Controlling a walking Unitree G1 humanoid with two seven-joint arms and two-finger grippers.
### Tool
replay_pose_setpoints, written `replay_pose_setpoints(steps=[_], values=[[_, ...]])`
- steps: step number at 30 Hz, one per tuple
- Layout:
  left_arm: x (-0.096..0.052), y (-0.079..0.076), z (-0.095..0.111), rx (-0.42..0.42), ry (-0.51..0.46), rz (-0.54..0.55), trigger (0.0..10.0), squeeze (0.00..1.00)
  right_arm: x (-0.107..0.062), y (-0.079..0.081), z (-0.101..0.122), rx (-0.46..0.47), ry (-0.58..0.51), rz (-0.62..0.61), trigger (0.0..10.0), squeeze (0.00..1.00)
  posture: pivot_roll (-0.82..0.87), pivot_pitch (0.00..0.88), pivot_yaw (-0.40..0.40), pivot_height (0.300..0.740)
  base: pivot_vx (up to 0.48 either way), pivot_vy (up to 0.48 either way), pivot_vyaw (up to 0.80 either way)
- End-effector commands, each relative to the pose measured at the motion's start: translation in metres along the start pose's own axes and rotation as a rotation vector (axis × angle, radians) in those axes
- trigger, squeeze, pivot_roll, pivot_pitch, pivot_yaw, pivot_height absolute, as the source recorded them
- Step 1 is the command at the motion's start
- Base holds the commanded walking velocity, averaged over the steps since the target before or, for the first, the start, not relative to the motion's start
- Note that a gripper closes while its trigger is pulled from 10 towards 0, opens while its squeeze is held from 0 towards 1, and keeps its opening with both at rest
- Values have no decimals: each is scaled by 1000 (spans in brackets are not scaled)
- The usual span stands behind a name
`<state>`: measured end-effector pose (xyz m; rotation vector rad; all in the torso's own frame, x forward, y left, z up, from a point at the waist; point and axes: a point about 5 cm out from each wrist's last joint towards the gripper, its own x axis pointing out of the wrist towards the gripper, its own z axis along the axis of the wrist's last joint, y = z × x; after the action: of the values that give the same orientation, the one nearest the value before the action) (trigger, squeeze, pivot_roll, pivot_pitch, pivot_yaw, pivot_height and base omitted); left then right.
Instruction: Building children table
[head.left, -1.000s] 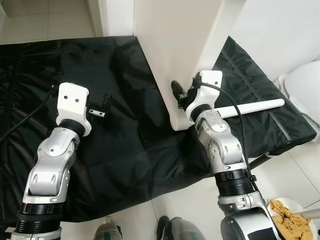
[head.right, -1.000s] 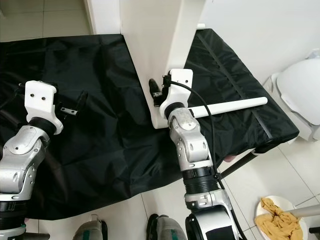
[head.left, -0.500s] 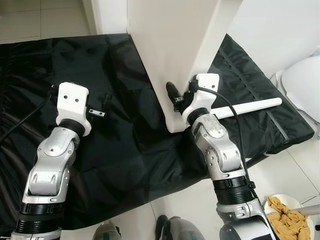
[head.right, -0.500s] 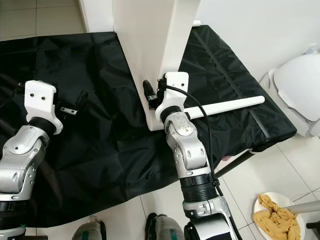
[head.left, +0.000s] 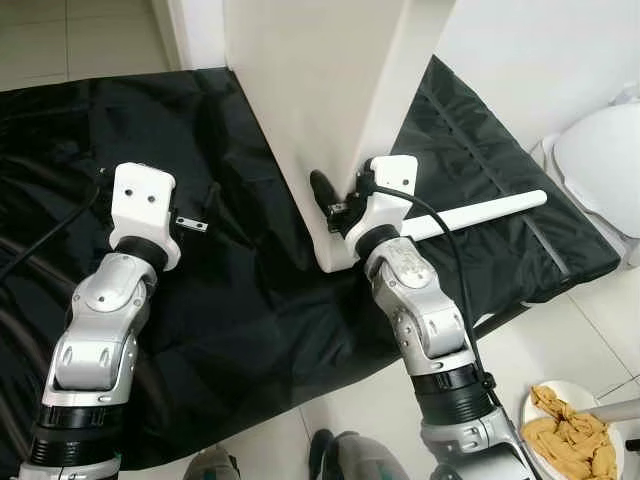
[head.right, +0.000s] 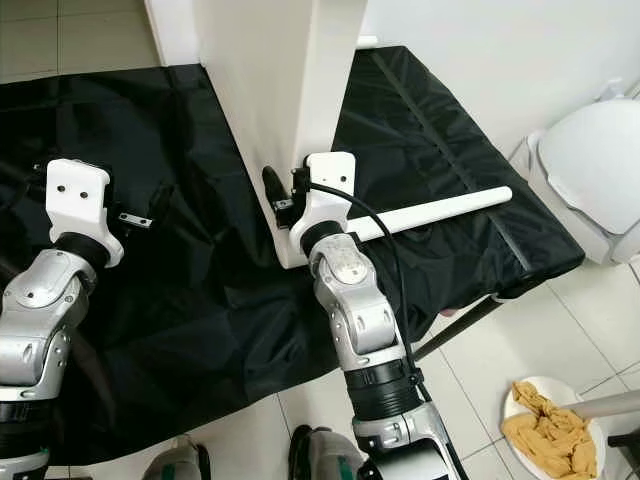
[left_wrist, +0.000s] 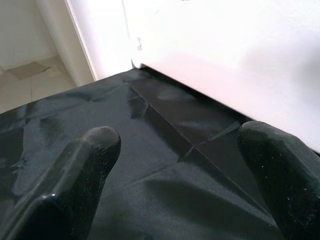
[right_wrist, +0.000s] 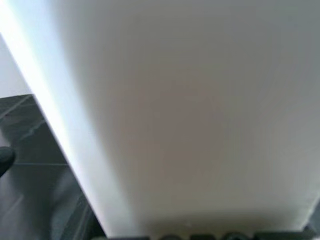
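Standing on a black sheet (head.left: 250, 300) spread over a table, a white tabletop panel (head.left: 320, 110) is held upright at its lower corner by the right gripper (head.left: 335, 200), one black finger (head.left: 322, 187) seen against the panel's near face, the jaws closed around its edge. A white table leg (head.left: 480, 212) juts out from the panel's far face. The left gripper (left_wrist: 180, 165) is held spread wide and empty above the sheet.
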<state>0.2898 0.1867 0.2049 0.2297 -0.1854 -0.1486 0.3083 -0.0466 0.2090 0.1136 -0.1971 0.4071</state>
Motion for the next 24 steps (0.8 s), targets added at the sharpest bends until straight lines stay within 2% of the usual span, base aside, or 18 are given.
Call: replay_pose_setpoints(steps=[1,9,13,24], values=[[1,1,-1,-5,11,-20,10000,0,2,27,-10,38,49,147,10000,0,128,114,-76,740,0,0,0],[2,17,-4,-15,32,81,10000,0,3,32,-10,31,38,158,10000,0,135,113,-78,740,0,0,0],[2,18,-4,-56,36,80,10000,0,3,30,-11,28,37,152,10000,0,134,114,-78,740,0,0,0],[2,18,-7,-64,52,86,10000,0,3,29,-11,21,26,143,10000,0,132,116,-77,740,0,0,0]])
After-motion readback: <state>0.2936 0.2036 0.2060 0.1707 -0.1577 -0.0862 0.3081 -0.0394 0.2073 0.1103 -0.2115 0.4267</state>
